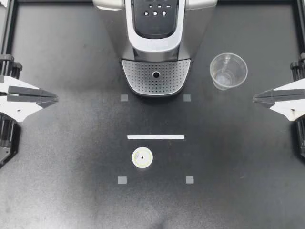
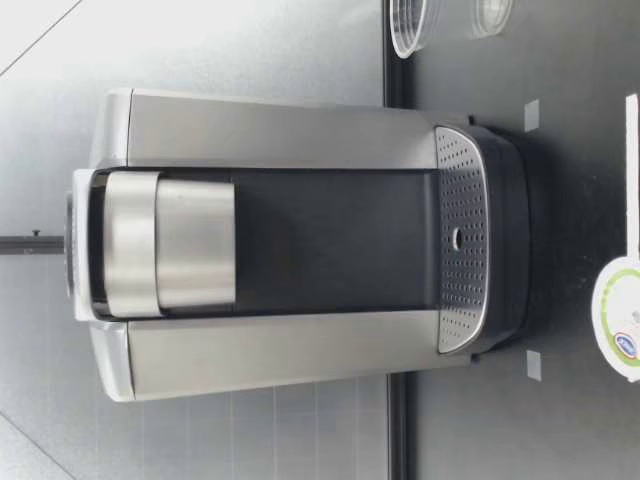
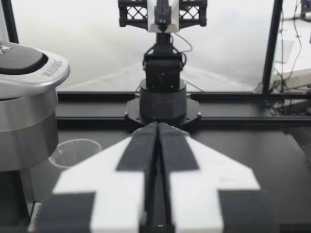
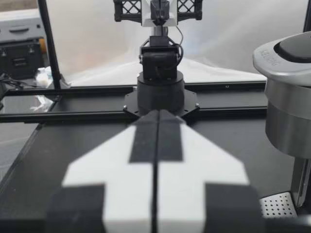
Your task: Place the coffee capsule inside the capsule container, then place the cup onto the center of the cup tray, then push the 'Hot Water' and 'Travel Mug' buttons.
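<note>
Sitting at opposite sides of table (image 1: 71,191), left gripper (image 1: 53,98) & right gripper (image 1: 256,98) both pinched closed, empty. Capsule (image 1: 142,158) well in front of cup tray (image 1: 143,76); cup (image 1: 228,71) beside tray, right-arm side. Machine (image 1: 156,28) rear cut off; btns (image 1: 156,13) unreadable.

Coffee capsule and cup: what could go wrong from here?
The coffee capsule lies flat and low on the table, so my left gripper, now shut, may push it aside instead of grasping it.
The cup is clear plastic and stands beside the coffee machine; my right gripper might crush it, tip it or bump the machine.
The machine's lid looks closed, which would block the capsule.
</note>
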`<state>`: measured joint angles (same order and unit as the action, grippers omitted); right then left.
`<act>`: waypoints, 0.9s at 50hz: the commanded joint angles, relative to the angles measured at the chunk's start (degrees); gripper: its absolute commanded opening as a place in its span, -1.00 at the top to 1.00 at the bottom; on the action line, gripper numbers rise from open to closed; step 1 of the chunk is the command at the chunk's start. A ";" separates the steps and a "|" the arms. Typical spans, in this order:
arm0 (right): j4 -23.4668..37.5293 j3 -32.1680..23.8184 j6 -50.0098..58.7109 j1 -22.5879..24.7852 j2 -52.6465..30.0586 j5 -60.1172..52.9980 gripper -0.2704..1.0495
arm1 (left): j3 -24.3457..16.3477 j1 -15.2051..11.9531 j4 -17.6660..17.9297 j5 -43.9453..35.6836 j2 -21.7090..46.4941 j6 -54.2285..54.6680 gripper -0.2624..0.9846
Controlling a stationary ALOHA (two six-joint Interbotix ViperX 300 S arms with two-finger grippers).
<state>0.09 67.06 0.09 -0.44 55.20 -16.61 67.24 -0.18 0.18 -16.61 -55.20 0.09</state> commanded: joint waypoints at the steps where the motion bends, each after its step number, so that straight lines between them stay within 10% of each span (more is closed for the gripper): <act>1: 0.09 -0.70 0.00 -0.18 -0.62 -0.79 0.37 | -0.79 -0.18 -0.35 -0.53 1.23 0.35 0.20; 45: 0.18 -6.15 7.47 2.99 -35.07 -7.91 0.38 | -7.91 5.54 -0.26 1.76 35.42 1.23 0.25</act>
<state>0.18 63.19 7.47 1.32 22.15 -23.99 61.70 5.19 0.00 -15.73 -21.01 1.23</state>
